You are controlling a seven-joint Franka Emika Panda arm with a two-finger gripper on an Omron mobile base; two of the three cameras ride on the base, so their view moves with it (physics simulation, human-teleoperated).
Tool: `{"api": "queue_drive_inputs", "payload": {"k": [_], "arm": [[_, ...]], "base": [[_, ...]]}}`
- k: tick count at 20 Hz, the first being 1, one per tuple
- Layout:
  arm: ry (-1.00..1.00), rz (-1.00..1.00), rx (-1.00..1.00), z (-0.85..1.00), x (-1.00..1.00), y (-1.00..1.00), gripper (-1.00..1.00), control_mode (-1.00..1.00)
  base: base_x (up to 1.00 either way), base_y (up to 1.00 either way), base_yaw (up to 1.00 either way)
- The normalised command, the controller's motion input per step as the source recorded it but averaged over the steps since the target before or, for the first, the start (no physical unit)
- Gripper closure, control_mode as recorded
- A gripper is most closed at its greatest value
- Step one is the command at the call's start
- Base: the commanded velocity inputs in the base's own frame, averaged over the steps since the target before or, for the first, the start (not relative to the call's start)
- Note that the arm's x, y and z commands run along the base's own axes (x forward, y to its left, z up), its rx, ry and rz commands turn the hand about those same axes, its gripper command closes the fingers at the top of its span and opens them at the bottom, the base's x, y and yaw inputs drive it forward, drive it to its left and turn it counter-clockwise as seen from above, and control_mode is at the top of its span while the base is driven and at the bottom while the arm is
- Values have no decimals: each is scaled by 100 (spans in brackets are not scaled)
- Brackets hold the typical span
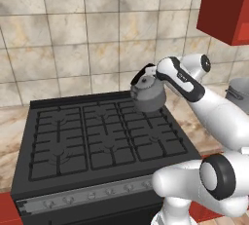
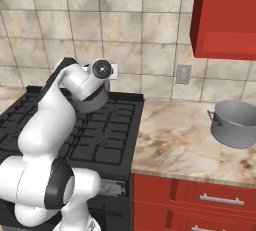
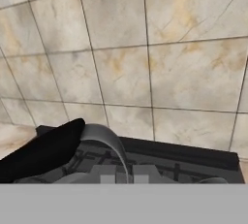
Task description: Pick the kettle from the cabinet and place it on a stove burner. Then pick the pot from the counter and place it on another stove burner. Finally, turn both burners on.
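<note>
While pinching the kettle [image 1: 148,94] by its black handle, the hand [image 1: 146,75] hangs over the stove [image 1: 73,136], at its back right burner. Pot [image 2: 236,123] sits on the counter [image 2: 175,140], well right of the stove.

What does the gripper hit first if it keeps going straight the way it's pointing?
Likely the tiled backsplash wall: the hand view looks across the cooktop's rear edge at it. The gripper, shut on the kettle, has nothing else ahead, though depth is unclear.

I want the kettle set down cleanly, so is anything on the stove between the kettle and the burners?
Nothing visible. The kettle hangs from the gripper over the cooktop's back right burners, and the grates below look bare. The pot sits off on the counter.
</note>
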Motion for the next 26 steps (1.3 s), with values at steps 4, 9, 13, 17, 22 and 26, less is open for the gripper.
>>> {"api": "queue_drive_inputs", "payload": {"k": [4, 9, 13, 17, 22, 26], "arm": [[0, 0, 1, -9, 33, 0, 100, -100], [0, 0, 2, -12, 30, 0, 100, -100], [0, 0, 3, -12, 28, 0, 100, -100], [0, 0, 3, -15, 28, 0, 100, -100], [0, 0, 3, -15, 22, -3, 100, -100], [0, 0, 0, -7, 6, -9, 100, -100]], "base": [[0, 0, 0], [0, 0, 0], [0, 0, 0], [0, 0, 0], [0, 0, 0], [0, 0, 0]]}}
